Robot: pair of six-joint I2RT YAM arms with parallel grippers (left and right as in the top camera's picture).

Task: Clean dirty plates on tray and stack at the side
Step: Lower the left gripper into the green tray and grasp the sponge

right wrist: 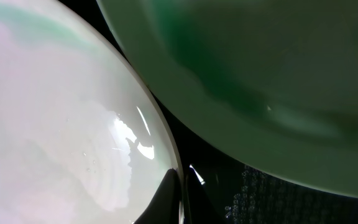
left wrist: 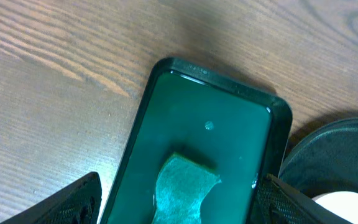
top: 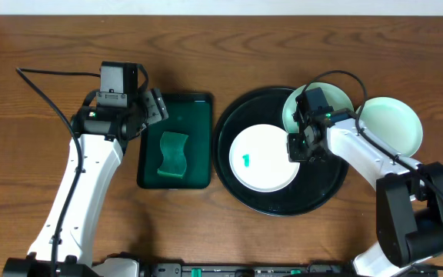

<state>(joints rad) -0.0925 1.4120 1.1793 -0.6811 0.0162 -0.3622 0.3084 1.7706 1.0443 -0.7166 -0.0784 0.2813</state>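
Observation:
A white plate (top: 264, 158) with a small green smear (top: 246, 160) lies in the middle of the round black tray (top: 233, 123). My right gripper (top: 297, 146) is shut on this plate's right rim. In the right wrist view its fingertips (right wrist: 169, 193) pinch the edge of the white plate (right wrist: 55, 112). A pale-mint plate (top: 325, 96) sits at the tray's back right, partly under my right arm, and it shows again as the pale-mint plate (right wrist: 260, 62) just beyond the rim. Another mint plate (top: 391, 127) rests on the table right of the tray. My left gripper (left wrist: 182, 211) hangs open above a green sponge (left wrist: 182, 190).
The sponge (top: 174, 152) lies in a small rectangular dark green tray (top: 194, 108) just left of the black tray. Its right wall nearly touches the black tray's rim (left wrist: 334, 155). Bare wooden table (top: 37, 46) surrounds both trays.

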